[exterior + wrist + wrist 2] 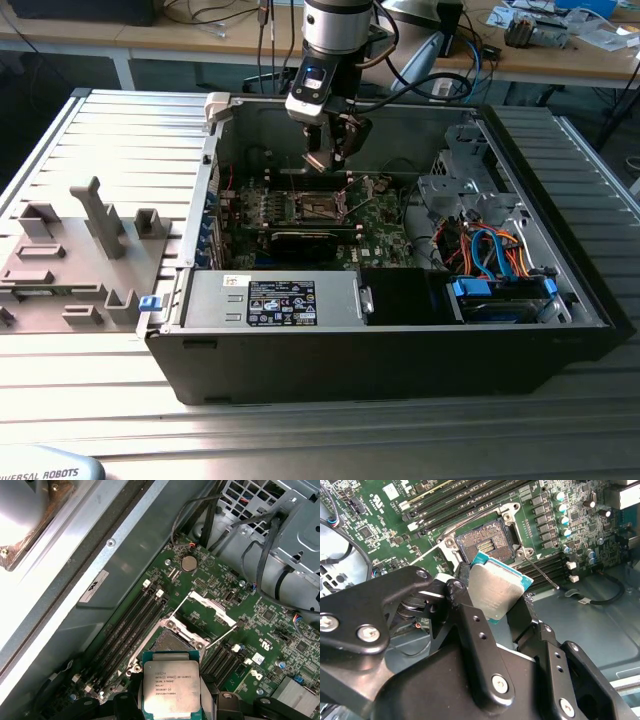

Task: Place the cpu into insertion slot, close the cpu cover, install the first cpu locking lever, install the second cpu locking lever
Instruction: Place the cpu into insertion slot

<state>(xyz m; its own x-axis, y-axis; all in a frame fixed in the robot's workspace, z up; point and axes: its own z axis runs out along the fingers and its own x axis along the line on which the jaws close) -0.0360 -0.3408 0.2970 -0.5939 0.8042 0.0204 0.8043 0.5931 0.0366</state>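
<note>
Cpu (171,687) sits clamped by two opposite edges in the gripper (495,599), above the bare insertion slot (484,542) and not touching it. Judgement: lowering wants the chip level, corners squared to the socket rim. First wrist view shows the cpu cover (207,607) standing open beyond the slot; second wrist view shows the socket's contact field.

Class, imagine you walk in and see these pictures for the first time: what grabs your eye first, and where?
The open black computer case on the slatted table dominates the exterior view, the gripper hanging over its green motherboard. In the second wrist view the silvery cpu clamped in the gripper stands out, poised near the bare insertion slot.
</note>
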